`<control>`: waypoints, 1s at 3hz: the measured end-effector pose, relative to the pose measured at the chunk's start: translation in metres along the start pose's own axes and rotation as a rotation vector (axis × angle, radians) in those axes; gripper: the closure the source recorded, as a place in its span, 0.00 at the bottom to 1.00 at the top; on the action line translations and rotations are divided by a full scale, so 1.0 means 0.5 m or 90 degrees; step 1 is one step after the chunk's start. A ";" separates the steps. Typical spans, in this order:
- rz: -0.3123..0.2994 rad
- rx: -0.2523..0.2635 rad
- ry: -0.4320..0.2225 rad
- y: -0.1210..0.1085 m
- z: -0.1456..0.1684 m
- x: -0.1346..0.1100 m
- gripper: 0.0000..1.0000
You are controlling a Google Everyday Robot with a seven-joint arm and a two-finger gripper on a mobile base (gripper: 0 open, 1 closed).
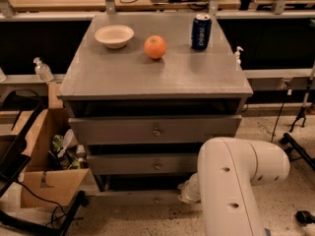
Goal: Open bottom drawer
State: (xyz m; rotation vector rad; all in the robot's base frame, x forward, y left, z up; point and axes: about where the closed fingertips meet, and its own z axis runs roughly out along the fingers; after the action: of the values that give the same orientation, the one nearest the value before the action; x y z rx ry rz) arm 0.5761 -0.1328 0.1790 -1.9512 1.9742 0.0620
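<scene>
The bottom drawer is the lowest in the cabinet, its front partly pulled out, with the knob at centre. The gripper appears to be the pale piece low by the drawer's right end, mostly hidden behind the arm; I cannot tell whether it is spread or closed. To open it well, it should take the knob squarely rather than the front's edge. Then it should pull straight out, level, clear of the middle drawer.
</scene>
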 end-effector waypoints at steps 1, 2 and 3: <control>0.000 0.000 0.000 -0.002 -0.008 -0.003 1.00; -0.003 -0.016 -0.017 0.028 -0.016 -0.010 1.00; 0.003 -0.020 -0.022 0.034 -0.009 -0.008 1.00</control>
State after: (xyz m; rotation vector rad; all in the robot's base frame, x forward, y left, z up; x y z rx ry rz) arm 0.5583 -0.1295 0.1806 -1.9527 1.9673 0.1278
